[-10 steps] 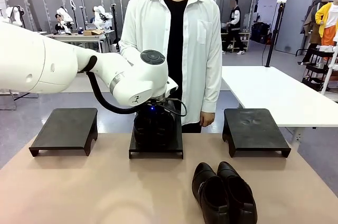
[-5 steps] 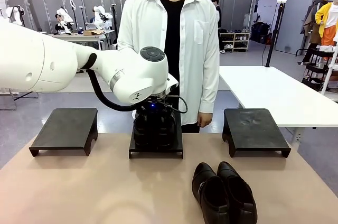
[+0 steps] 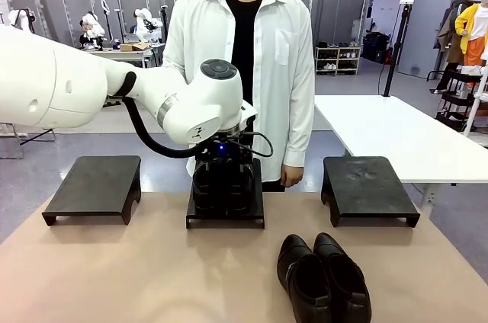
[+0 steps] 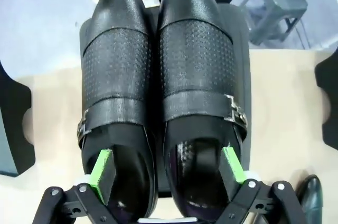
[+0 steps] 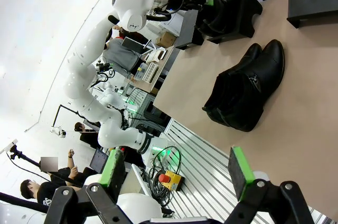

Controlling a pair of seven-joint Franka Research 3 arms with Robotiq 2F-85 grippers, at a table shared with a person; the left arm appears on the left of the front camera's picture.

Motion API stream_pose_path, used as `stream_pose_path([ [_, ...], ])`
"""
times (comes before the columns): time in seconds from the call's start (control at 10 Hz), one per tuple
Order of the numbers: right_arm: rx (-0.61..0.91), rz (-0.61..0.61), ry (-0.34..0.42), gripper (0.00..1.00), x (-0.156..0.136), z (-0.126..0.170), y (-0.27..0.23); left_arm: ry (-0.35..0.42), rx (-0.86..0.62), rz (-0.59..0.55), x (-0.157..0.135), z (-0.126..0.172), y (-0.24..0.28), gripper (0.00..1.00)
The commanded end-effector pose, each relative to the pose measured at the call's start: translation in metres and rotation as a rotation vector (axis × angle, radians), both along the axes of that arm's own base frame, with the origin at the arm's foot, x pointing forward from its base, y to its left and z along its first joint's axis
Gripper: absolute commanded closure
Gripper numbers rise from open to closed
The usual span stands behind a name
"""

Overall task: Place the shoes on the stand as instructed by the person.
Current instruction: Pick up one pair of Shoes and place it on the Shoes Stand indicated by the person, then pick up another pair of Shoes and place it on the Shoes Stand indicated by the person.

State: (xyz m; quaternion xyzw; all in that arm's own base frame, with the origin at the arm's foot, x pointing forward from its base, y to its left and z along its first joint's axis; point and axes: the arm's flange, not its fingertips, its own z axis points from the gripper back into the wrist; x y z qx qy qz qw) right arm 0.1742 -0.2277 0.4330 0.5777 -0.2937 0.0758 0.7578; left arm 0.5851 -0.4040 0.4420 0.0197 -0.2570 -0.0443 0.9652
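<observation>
Since a second ago the left arm has lifted its wrist slightly above the middle stand, and the person has edged a little toward the picture's left.

The tabletop carries three black stands in a row along its far side: the left stand, the middle stand and the right stand. The person stands just behind the middle one.

One pair of shoes sits side by side on the middle stand, touching, toes toward the person. The second pair lies on the bare tabletop near the robot's edge, in front of the gap between the middle and right stands, toes also pointing away from the robot.

The left hand hangs over the heels of the pair on the stand, spread wide, one green pad in each shoe's opening, not pinching them. The right hand is held clear of the tabletop, also spread, with nothing between its pads.
</observation>
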Motion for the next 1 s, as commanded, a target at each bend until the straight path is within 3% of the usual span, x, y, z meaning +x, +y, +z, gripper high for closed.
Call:
stream_pose_path([
  [0.0,0.0,0.0,-0.019,0.0,-0.0008,0.0011,0.0,-0.018,0.009,-0.005,0.004,-0.0052,-0.0013,0.0],
  [0.9,0.0,0.0,-0.019,0.0,-0.0008,0.0011,0.0,-0.018,0.009,-0.005,0.004,-0.0052,-0.0013,0.0],
])
